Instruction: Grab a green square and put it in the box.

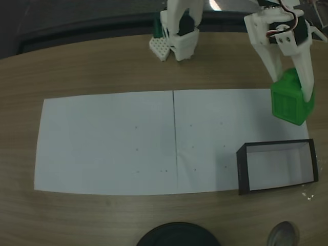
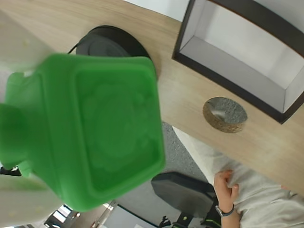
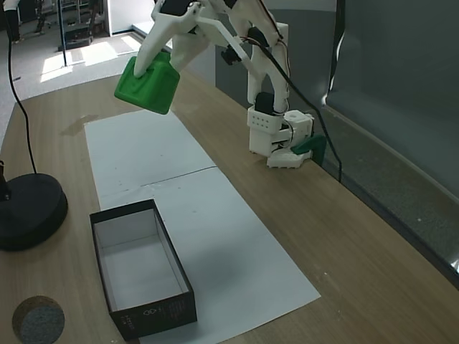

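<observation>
While your gripper (image 1: 293, 87) carries the green square (image 1: 291, 98) in the air, the box (image 1: 241, 171) sits with nothing in it: you see only its bare white floor inside thin black walls in both fixed views and in the wrist view (image 2: 228, 80). In a fixed view the box lies at about 5 o'clock on the white paper sheets (image 1: 107, 141), and the cube hangs just up from it, toward 3 o'clock near the paper's far right corner. In another fixed view the box (image 3: 172, 269) sits at 7 o'clock and the cube (image 3: 147, 84) at 11 o'clock, well above the table (image 3: 344, 244).

A small pale mark shows on the box's near end wall (image 3: 150, 313); it is too small for you to read. The cube's face toward the wrist camera (image 2: 102, 128) bears a round embossed mark, blurred. Its side toward a fixed camera is a plain framed panel.

Your white arm (image 3: 215, 29) reaches from its base (image 3: 276, 136) up and over, with the fingers (image 1: 306, 77) pointing down and clamped on the cube's top.

A round cork coaster (image 2: 225, 114) and a black round lamp base (image 3: 29, 211) lie on the wood beside the box. A person's hand (image 2: 227, 186) shows at 5 o'clock in the wrist view.
</observation>
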You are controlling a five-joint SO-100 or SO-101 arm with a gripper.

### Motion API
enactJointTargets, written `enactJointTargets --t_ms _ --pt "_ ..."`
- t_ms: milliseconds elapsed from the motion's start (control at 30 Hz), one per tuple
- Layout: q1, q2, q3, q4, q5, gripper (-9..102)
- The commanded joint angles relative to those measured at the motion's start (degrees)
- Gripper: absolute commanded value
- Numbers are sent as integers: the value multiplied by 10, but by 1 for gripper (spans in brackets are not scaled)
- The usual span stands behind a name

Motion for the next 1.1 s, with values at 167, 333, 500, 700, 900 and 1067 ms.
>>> enactJointTargets --t_ms 167,333,500,700,900,1067 --pt "-14 -125 -32 -90 -3 4" --pt "-14 -200 -32 -122 3 4" --pt "-15 -246 -32 -149 4 4" --pt "-15 -285 -32 -157 4 5" --pt "-10 -284 -33 -151 76 23" --pt "-12 -283 -33 -148 82 28"
